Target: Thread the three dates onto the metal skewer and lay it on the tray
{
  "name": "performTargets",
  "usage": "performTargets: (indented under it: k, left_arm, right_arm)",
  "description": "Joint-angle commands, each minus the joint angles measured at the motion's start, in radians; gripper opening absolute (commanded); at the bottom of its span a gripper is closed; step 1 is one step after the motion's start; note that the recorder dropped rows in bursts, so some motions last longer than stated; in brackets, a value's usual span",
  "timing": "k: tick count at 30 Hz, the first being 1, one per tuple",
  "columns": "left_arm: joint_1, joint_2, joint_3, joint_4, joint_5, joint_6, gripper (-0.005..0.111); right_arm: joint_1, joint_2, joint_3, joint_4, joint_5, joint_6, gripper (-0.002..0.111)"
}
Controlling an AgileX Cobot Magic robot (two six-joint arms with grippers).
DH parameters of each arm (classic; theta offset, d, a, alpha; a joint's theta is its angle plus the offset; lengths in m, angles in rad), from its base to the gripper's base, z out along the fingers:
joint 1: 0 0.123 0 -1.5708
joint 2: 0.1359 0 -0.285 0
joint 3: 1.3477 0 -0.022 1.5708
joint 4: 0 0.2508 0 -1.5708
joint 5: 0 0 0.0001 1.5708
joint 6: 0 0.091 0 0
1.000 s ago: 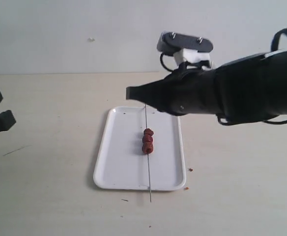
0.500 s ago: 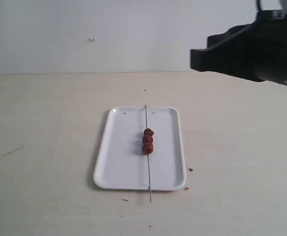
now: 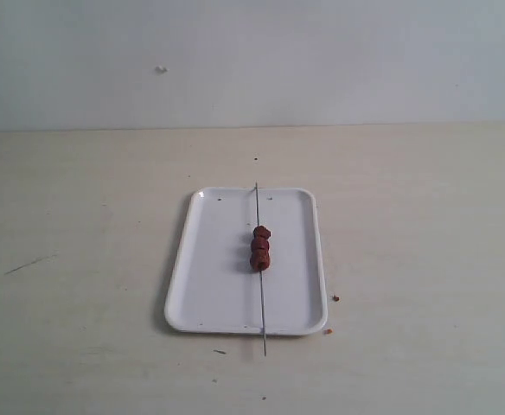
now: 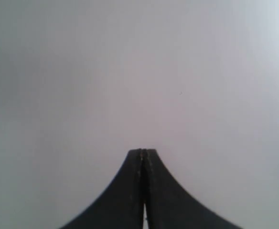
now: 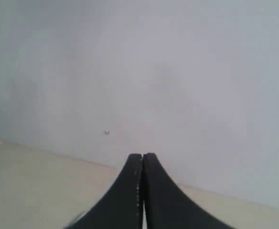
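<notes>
Three dark reddish-brown dates point(image 3: 260, 247) sit in a tight row on the thin metal skewer point(image 3: 260, 294), which lies lengthwise across the white tray point(image 3: 211, 277) with both ends past the rim. Neither arm shows in the exterior view. In the left wrist view my left gripper point(image 4: 143, 151) is shut with nothing in it, facing a blank wall. In the right wrist view my right gripper point(image 5: 142, 155) is likewise shut and empty, raised above the table's far edge and pointing at the wall.
Tiny reddish crumbs point(image 3: 335, 298) lie on the beige table just right of the tray, another point(image 3: 326, 330) at its near right corner. A small dark speck point(image 3: 221, 352) lies in front of the tray. A faint dark scratch point(image 3: 28, 264) marks the table at left.
The right arm, which hung over the tray's far end, has pulled back up and right out of the exterior view. The left gripper has left the left edge too. Skewer and dates have not moved.
</notes>
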Motion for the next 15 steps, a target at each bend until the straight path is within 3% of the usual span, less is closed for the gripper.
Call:
performTargets:
  k: [1,7,15]
  left_arm:
    - [0.002,-0.084,0.006,-0.012,0.071,-0.03,0.0]
    - [0.002,-0.103,0.006,-0.012,0.145,-0.081,0.0]
    - [0.002,-0.103,0.006,-0.012,0.147,-0.073,0.0]
  right_arm:
    - [0.001,-0.148,0.024,-0.002,-0.014,0.09,0.0]
    - [0.001,-0.281,0.024,0.002,-0.024,0.096,0.0]
    - [0.001,-0.306,0.024,0.002,-0.024,0.096,0.0]
